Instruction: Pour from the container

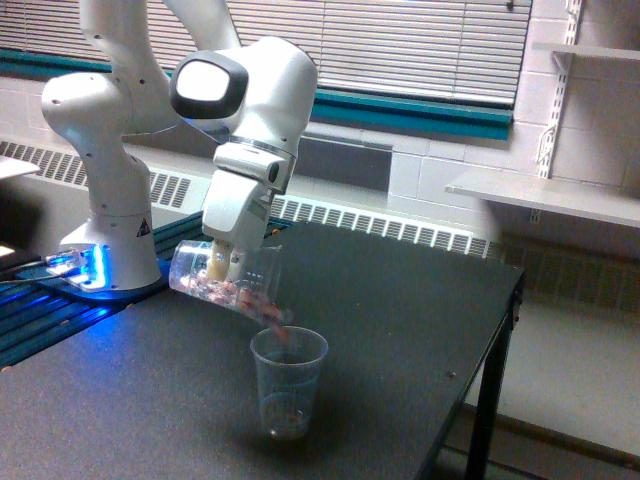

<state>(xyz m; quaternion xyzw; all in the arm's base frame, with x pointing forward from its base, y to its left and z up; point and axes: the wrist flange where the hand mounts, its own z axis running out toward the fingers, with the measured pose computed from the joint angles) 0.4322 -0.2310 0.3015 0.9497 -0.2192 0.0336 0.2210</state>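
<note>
In the exterior view, the white arm's fingers (224,268) are closed around a clear thin-walled plastic cup (225,281), tipped mouth-down toward the exterior view's right. Reddish-brown and pale bits (272,318) spill from its lip into a clear tapered cup (288,383) standing upright just below on the dark surface (400,330).
</note>
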